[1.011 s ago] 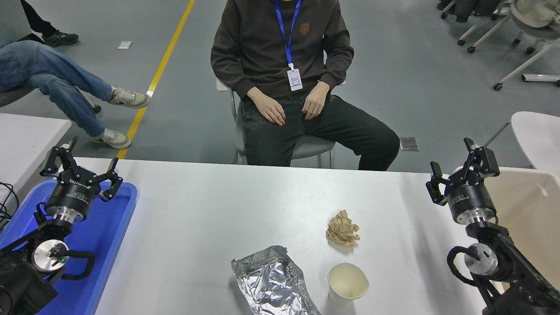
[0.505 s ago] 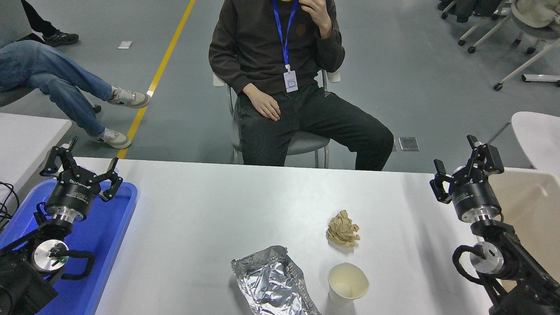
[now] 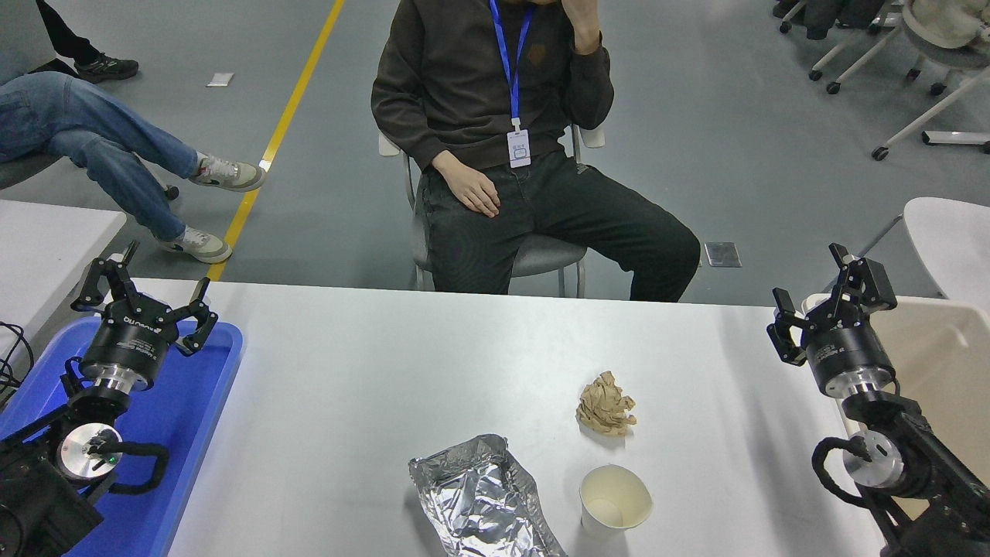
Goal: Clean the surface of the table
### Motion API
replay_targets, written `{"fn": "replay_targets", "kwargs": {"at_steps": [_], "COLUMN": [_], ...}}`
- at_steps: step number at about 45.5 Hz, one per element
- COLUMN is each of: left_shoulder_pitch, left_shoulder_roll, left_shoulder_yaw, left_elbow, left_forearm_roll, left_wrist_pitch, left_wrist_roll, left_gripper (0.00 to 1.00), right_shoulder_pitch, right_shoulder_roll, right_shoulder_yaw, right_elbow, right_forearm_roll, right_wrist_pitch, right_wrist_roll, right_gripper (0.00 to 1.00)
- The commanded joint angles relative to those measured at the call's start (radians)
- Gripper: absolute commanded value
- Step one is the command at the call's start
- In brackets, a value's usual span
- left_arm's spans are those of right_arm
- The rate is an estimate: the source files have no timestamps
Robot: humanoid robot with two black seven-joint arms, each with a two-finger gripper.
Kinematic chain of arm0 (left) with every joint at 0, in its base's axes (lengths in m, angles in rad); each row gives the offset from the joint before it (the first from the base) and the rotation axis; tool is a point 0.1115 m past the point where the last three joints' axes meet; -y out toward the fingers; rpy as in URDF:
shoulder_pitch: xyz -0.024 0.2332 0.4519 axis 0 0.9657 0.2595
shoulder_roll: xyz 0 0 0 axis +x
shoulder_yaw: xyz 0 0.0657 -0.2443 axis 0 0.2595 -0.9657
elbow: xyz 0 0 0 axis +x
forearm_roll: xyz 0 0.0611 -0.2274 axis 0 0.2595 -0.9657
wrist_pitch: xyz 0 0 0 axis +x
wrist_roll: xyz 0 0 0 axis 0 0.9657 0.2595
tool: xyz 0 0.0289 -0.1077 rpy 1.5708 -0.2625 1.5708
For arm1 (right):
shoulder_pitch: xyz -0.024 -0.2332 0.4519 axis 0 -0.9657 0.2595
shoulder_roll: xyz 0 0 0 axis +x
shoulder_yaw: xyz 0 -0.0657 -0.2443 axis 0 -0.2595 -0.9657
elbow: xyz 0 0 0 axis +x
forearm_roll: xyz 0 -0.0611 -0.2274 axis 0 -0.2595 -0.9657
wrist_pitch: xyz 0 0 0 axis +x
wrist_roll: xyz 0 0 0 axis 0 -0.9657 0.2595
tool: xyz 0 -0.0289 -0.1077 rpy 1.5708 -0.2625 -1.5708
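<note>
Head view. The tabletop (image 3: pixel 371 387), light grey-white, is spread across the lower part of the view. Three items are laid toward its near edge, right of centre: a crumpled brown paper ball (image 3: pixel 605 404); a sheet of crumpled silver foil (image 3: pixel 479 499) at the near edge; a pale paper cup (image 3: pixel 615 500) just right of the foil, standing upright. A blue tray (image 3: pixel 197 402) is set at the left edge, with the left claw (image 3: pixel 143 302) held over it, fingers spread wide, empty. A beige bin (image 3: pixel 940 363) is placed at the right edge; the right claw (image 3: pixel 834 290) is raised beside it, fingers parted, empty. A seated person (image 3: pixel 495 100) is found beyond the far edge.
</note>
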State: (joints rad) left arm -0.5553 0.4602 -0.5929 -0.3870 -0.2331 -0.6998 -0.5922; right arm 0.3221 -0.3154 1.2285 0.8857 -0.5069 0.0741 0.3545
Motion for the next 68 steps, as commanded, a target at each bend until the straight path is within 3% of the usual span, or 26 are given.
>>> {"fn": "replay_targets", "kwargs": {"at_steps": [1, 9, 26, 34, 46, 59, 65, 68], "left_shoulder_pitch": [0.000, 0.000, 0.000, 0.000, 0.000, 0.000, 0.000, 0.000], "left_shoulder_roll": [0.000, 0.000, 0.000, 0.000, 0.000, 0.000, 0.000, 0.000], "left_shoulder_yaw": [0.001, 0.001, -0.002, -0.002, -0.001, -0.001, -0.002, -0.001], "left_elbow": [0.000, 0.000, -0.001, -0.001, -0.001, -0.001, -0.001, -0.001], "left_forearm_roll": [0.000, 0.000, 0.001, 0.001, 0.000, 0.000, 0.000, 0.000], "left_wrist_pitch": [0.000, 0.000, -0.001, -0.001, -0.001, -0.001, -0.001, -0.001], "left_wrist_roll": [-0.001, -0.001, 0.000, 0.000, 0.000, 0.000, 0.000, 0.000], "left_gripper": [1.00, 1.00, 1.00, 1.00, 1.00, 1.00, 1.00, 1.00], "right_shoulder_pitch": [0.000, -0.037, -0.037, -0.017, 0.008, 0.127, 0.255, 0.291], "right_shoulder_roll": [-0.066, -0.126, -0.283, -0.323, -0.476, -0.576, -0.579, -0.561], "right_shoulder_yaw": [-0.012, -0.026, -0.233, -0.310, -0.426, -0.423, -0.425, -0.429], "right_elbow": [0.059, 0.219, 0.314, 0.430, 0.644, 0.726, 0.731, 0.730], "right_forearm_roll": [0.062, 0.059, 0.015, -0.108, -0.363, -0.475, -0.490, -0.512], "right_wrist_pitch": [-0.005, 0.001, 0.003, 0.004, 0.030, 0.306, 0.527, 0.561], "right_wrist_roll": [-0.112, -0.155, -0.198, -0.210, -0.339, -0.348, -0.407, -0.419], "right_gripper": [1.00, 1.00, 1.00, 1.00, 1.00, 1.00, 1.00, 1.00]}}
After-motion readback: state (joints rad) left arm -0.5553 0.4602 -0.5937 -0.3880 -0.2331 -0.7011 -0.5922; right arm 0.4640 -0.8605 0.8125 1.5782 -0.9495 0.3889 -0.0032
